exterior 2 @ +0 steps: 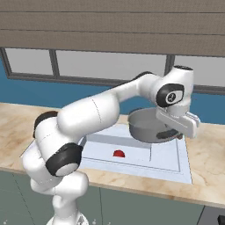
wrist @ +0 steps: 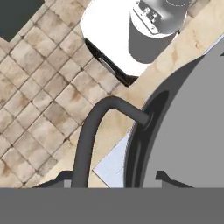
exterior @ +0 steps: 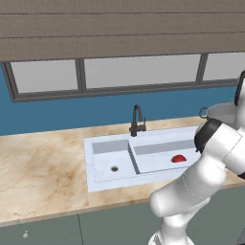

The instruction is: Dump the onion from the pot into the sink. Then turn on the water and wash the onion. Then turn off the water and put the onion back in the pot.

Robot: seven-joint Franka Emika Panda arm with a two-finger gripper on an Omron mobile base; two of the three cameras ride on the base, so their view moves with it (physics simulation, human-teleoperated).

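On the left, the marbled table [exterior: 43, 162] runs bare up to the white sink [exterior: 103, 184], which is set into it below the window [exterior: 110, 72]. The small left basin [exterior: 112, 160] has a dark round drain [exterior: 114, 168]. The dark gooseneck faucet [exterior: 137, 119] stands at the far edge of the sink, about where the two basins meet, and I see no stream coming from it. To the right of the divider, the onion [exterior: 179, 158] lies on the floor of the larger right basin [exterior: 158, 160], a small red bulb resting free and well apart from me; in the right base view it sits near the front of that basin, below the pot.

Further right, I hold the pot [exterior 2: 147, 125] up over the far right part of the sink, roughly level so its open mouth faces up. My claw [exterior 2: 176, 132] is closed on the pot at its right rim. In the hand view the pot's curved dark handle [wrist: 94, 131] arches out from its grey side wall, with the floor tiles [wrist: 39, 87] far below.
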